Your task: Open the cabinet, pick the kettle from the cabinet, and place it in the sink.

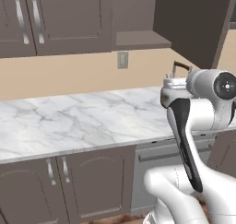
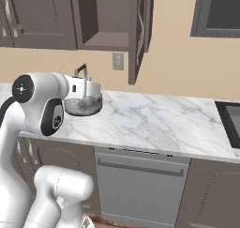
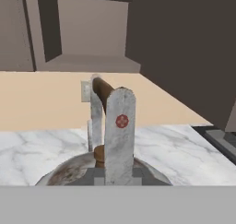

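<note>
My gripper (image 3: 109,87) is shut on the grey metal upright of the kettle's handle (image 3: 102,88), with the worn silvery kettle (image 3: 76,171) hanging below my fingers (image 3: 120,131). In the right base view the kettle (image 2: 83,105) hangs just above the white marble counter (image 2: 154,121), below and left of the open cabinet (image 2: 103,16). The cabinet's door (image 2: 139,34) stands swung out, and its shelf is bare. The left base view shows the gripper (image 1: 177,76) holding the handle (image 1: 182,66) behind my arm. The black sink (image 2: 230,121) lies at the far right.
A wall outlet (image 2: 118,61) sits on the beige wall under the cabinet. Closed upper cabinets (image 1: 46,15) hang to the left, and a grey-framed dark window (image 2: 218,11) to the right. A grey dishwasher front (image 2: 140,175) and lower brown cabinets (image 1: 92,181) run below the counter.
</note>
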Available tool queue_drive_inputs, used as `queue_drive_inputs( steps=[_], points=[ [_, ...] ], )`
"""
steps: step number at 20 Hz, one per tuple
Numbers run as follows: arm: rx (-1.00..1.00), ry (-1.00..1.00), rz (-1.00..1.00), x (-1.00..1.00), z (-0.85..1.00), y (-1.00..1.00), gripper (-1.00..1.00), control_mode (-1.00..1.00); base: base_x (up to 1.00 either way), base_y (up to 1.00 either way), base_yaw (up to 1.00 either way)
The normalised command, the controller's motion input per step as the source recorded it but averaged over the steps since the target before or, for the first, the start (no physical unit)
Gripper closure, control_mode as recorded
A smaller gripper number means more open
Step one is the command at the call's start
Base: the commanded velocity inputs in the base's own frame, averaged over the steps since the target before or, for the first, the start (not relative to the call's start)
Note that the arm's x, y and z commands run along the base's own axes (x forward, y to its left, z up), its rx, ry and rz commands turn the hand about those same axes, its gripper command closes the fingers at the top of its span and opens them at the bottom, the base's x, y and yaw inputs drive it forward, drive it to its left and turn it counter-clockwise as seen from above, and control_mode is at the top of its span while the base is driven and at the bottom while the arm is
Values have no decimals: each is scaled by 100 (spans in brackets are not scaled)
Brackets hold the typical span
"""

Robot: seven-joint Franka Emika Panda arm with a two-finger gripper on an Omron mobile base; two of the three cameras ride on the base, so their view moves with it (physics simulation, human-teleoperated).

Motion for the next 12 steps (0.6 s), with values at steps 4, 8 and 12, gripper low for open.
queue_drive_inputs(
  steps=[4,8,12],
  points=[
    [0,0,0,0,0,0,100,100,-61,1,-3],
    [0,0,0,0,0,0,100,100,-43,-18,-3],
    [0,0,0,0,0,0,100,100,-14,-53,0]
  ],
)
